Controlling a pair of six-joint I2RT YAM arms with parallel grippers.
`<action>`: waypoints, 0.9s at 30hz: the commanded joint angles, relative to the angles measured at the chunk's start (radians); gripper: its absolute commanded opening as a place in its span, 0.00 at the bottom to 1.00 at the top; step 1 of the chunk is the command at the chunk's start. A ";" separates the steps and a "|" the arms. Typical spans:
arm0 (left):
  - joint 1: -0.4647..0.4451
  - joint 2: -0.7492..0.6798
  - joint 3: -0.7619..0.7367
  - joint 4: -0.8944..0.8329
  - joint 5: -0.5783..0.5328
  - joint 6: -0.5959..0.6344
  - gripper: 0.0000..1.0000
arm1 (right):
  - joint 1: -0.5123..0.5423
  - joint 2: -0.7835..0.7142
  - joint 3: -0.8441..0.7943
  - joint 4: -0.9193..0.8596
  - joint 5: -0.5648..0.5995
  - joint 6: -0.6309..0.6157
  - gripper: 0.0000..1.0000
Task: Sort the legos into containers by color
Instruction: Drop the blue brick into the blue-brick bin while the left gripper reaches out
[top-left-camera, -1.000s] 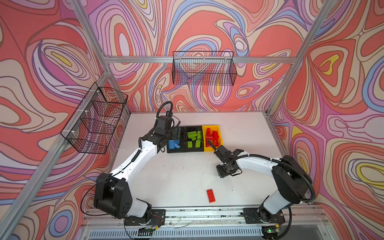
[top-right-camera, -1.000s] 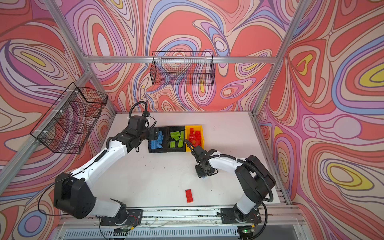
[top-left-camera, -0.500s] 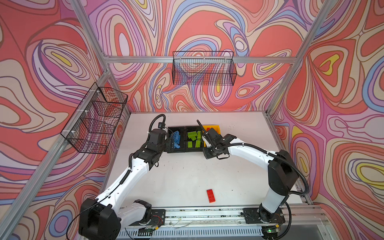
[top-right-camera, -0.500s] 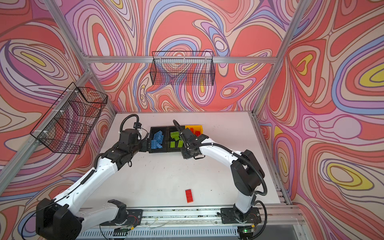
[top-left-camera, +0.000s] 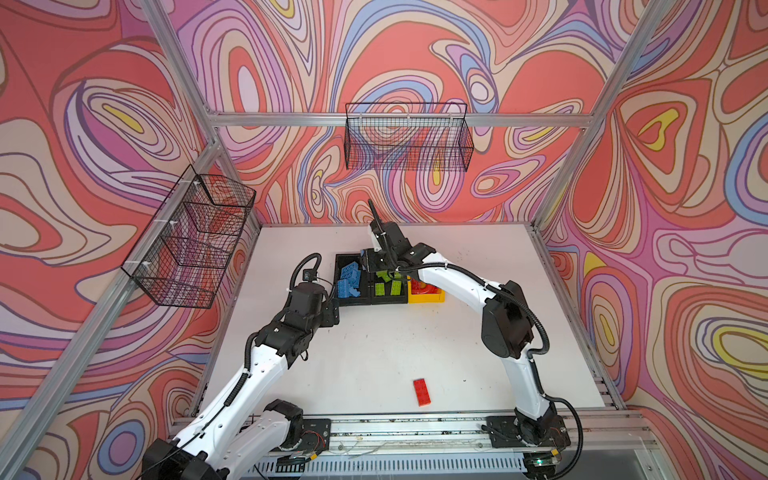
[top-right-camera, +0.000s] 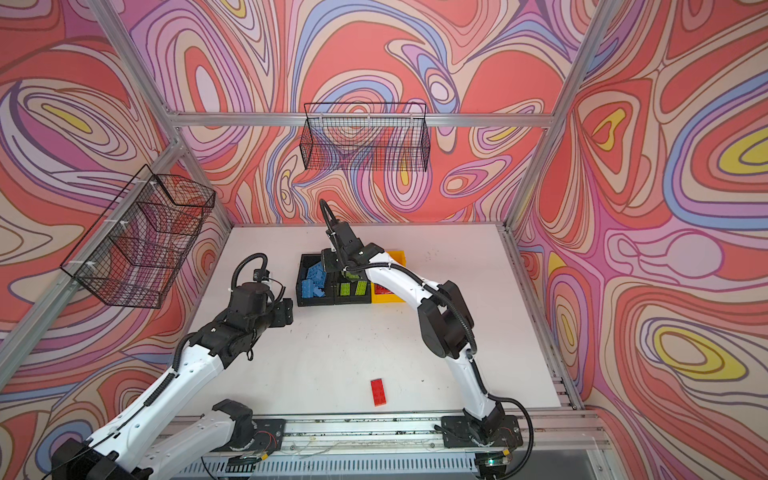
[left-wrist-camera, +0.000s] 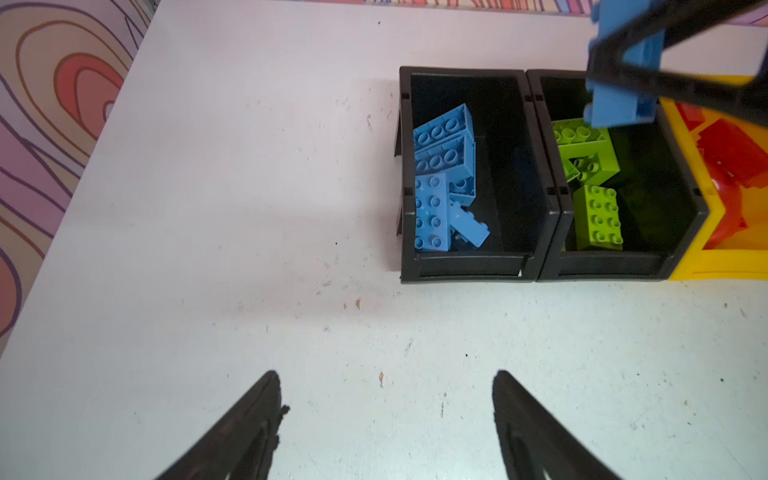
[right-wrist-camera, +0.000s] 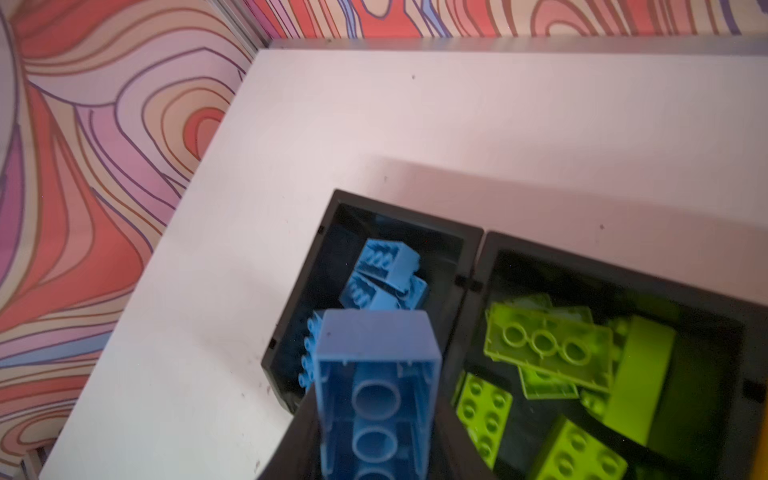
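Note:
My right gripper (right-wrist-camera: 374, 415) is shut on a blue brick (right-wrist-camera: 374, 374) and hangs over the wall between two black containers. The left black container (left-wrist-camera: 461, 266) holds several blue legos (left-wrist-camera: 442, 166). The middle black one (left-wrist-camera: 606, 266) holds lime green legos (left-wrist-camera: 598, 216). The yellow container (top-left-camera: 426, 297) holds red legos. A single red brick (top-left-camera: 422, 391) lies flat near the table's front edge. In front of the blue container and to its left, my left gripper (left-wrist-camera: 384, 374) stands open over bare table.
Two black wire baskets hang on the walls, one at the left (top-left-camera: 191, 241) and one at the back (top-left-camera: 409, 143). The right arm (top-left-camera: 457, 278) arches over the yellow container. A metal rail (top-left-camera: 415, 428) borders the table's front.
My right gripper lifted the blue brick from mid-table and carried it back-left to above the containers. My left arm drew back from the blue container toward the front left.

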 joint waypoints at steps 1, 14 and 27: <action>0.001 -0.039 -0.013 -0.048 -0.002 -0.055 0.82 | 0.007 0.070 0.046 0.002 -0.022 0.021 0.36; -0.127 -0.066 -0.004 -0.086 -0.060 -0.050 0.83 | 0.005 0.033 -0.006 0.023 -0.013 0.001 0.71; -0.591 0.214 0.115 -0.113 -0.107 -0.292 0.85 | -0.220 -0.456 -0.601 0.208 0.086 0.059 0.71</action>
